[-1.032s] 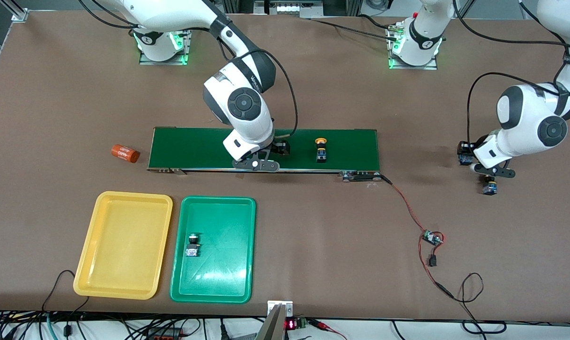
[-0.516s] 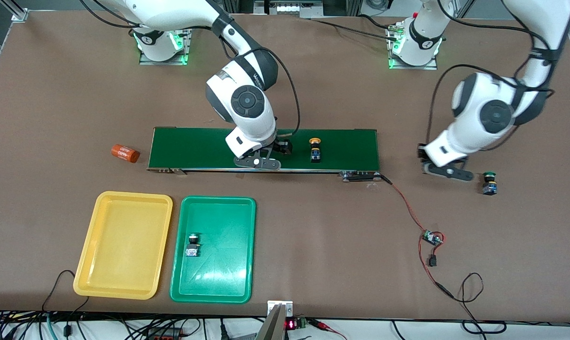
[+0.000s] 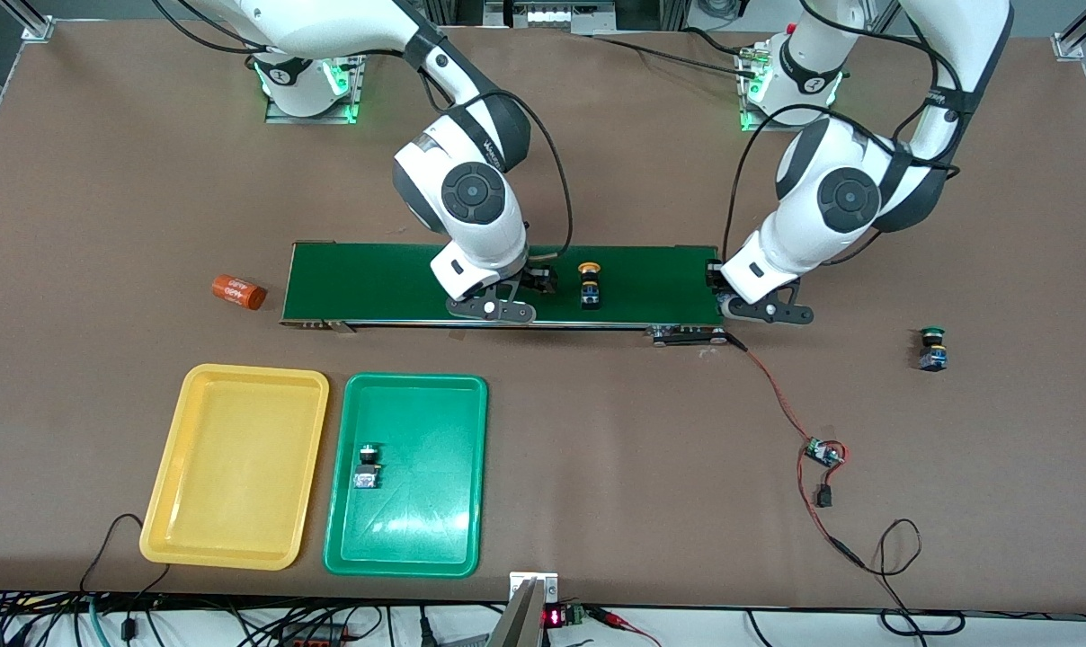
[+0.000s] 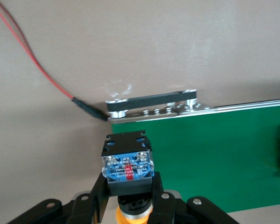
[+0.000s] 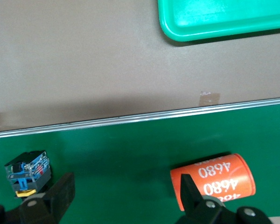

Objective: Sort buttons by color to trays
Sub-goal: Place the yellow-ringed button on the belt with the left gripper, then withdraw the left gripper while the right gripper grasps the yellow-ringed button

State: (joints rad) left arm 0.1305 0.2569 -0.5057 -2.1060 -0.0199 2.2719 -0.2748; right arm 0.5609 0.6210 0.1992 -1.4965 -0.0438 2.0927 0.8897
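My left gripper (image 4: 128, 181) is shut on a button (image 4: 127, 161) with a yellow-orange cap, and hangs (image 3: 721, 296) over the conveyor belt's (image 3: 669, 270) end toward the left arm. A second yellow-capped button (image 3: 588, 283) stands on the belt beside my right gripper (image 3: 494, 307). That gripper is open (image 5: 126, 186) low over the belt, with nothing between its fingers. A green-capped button (image 3: 932, 346) stands on the table toward the left arm's end. Another button (image 3: 368, 465) lies in the green tray (image 3: 426, 431). The yellow tray (image 3: 237, 467) beside it holds nothing.
An orange cylinder (image 5: 214, 179) with white print lies on the belt against one right finger. A second orange cylinder (image 3: 238, 292) lies on the table off the belt's other end. A red wire (image 3: 781, 400) runs from the belt to a small board (image 3: 822, 452).
My left arm has swung from beside the green-capped button to the belt's end, carrying its button. The button on the belt has slid toward my right gripper, which has hardly moved.
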